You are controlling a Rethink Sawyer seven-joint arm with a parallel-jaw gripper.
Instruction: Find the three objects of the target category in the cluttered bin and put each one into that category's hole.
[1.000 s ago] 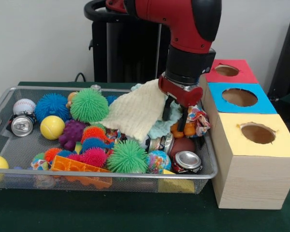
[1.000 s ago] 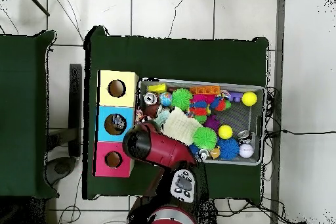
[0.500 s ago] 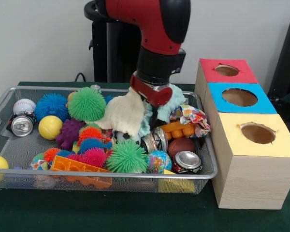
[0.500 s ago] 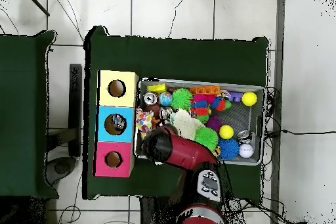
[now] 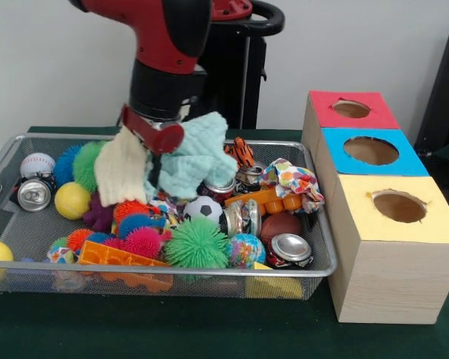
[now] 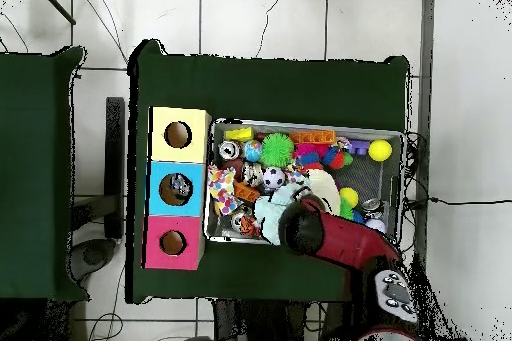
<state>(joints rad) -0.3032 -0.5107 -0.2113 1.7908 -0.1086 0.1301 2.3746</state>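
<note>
Three coloured boxes (image 5: 382,194) beside mesh bin (image 5: 314,269) on green table (image 5: 209,329), white wall, claw (image 5: 151,142) gripping cloths (image 5: 168,161)

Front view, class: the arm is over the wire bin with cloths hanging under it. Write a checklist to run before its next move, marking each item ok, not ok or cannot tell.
1. Claw state readable: cannot tell; the cream cloth and mint cloth hide it.
2. Cloths lifted off the pile: ok for their upper parts; lower edges hang among the toys.
3. Soccer ball uncovered: ok.
4. Red hole, blue hole and yellow hole unblocked: ok.
5. Nothing spilled outside the bin: ok in both views.
6. Path to the boxes free: not ok; at this height toys stand between arm and boxes.
</note>
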